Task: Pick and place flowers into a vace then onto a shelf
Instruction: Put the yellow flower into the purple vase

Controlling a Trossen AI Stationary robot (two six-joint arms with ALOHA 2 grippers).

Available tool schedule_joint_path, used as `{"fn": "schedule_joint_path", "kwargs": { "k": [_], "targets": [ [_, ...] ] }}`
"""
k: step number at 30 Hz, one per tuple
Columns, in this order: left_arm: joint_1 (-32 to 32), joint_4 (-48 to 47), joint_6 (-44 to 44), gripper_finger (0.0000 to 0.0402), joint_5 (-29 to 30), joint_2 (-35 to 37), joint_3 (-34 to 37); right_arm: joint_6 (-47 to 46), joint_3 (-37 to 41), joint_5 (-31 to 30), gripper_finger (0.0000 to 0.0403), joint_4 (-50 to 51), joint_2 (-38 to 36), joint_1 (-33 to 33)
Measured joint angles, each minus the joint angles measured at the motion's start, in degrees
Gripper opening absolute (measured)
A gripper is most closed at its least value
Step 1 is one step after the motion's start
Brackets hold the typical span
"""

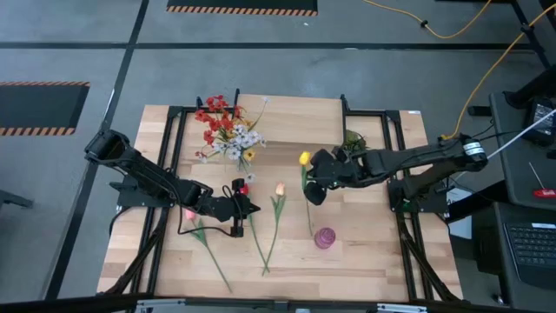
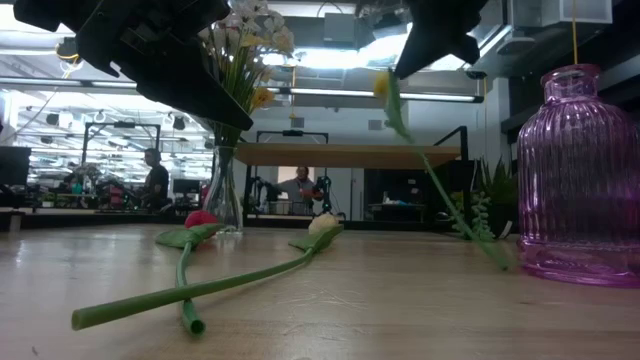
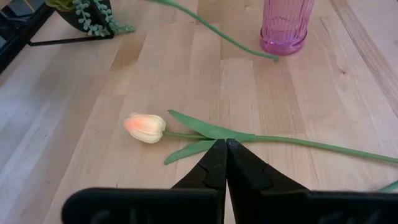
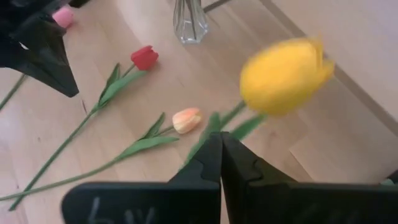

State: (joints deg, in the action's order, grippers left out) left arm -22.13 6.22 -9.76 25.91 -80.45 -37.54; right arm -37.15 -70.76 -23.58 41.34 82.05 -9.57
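The counter (image 3: 93,124) is pale planked wood with a smooth matt finish; the pink vase (image 2: 574,180) is ribbed, glossy translucent glass, the clear vase (image 4: 189,22) glass too. Both hands' fingers (image 3: 214,168) look matt black plastic; the tulip stems (image 2: 200,290) look smooth and plastic-like.

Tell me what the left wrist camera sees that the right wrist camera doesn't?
Only the left wrist view shows the pink vase and the leafy plant in a dark pot. Only the right wrist view shows the bloom of the yellow tulip held up by the shut right gripper, the red tulip's bloom and the clear vase. Both show the orange tulip lying on the table.
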Motion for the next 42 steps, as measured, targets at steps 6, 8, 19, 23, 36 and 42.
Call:
{"fn": "schedule_joint_path", "kwargs": {
  "k": [6,8,19,23,36,42],
  "targets": [
    [0.0,0.0,0.0,0.0005,0.0,0.0,0.0,0.3,0.0,-2.3,0.0,0.0,-0.6,-1.2],
    [0.0,0.0,0.0,0.0003,0.0,0.0,0.0,0.3,0.0,-2.3,0.0,0.0,-0.6,-1.2],
    [0.0,0.0,0.0,0.0007,0.0,0.0,0.0,-1.6,0.0,3.1,0.0,0.5,0.4,-1.2],
    [0.0,0.1,0.0,0.0007,0.0,0.0,0.0,-1.2,0.0,4.8,0.0009,0.5,2.2,-1.2],
    [0.0,0.4,0.0,0.0008,-0.1,0.0,0.0,-4.2,0.0,11.0,0.0125,1.7,10.2,2.9],
    [0.0,0.5,0.0,0.0008,-0.1,0.0,0.0,-4.6,0.0,12.2,0.015,1.8,15.3,5.9]
  ]
}}
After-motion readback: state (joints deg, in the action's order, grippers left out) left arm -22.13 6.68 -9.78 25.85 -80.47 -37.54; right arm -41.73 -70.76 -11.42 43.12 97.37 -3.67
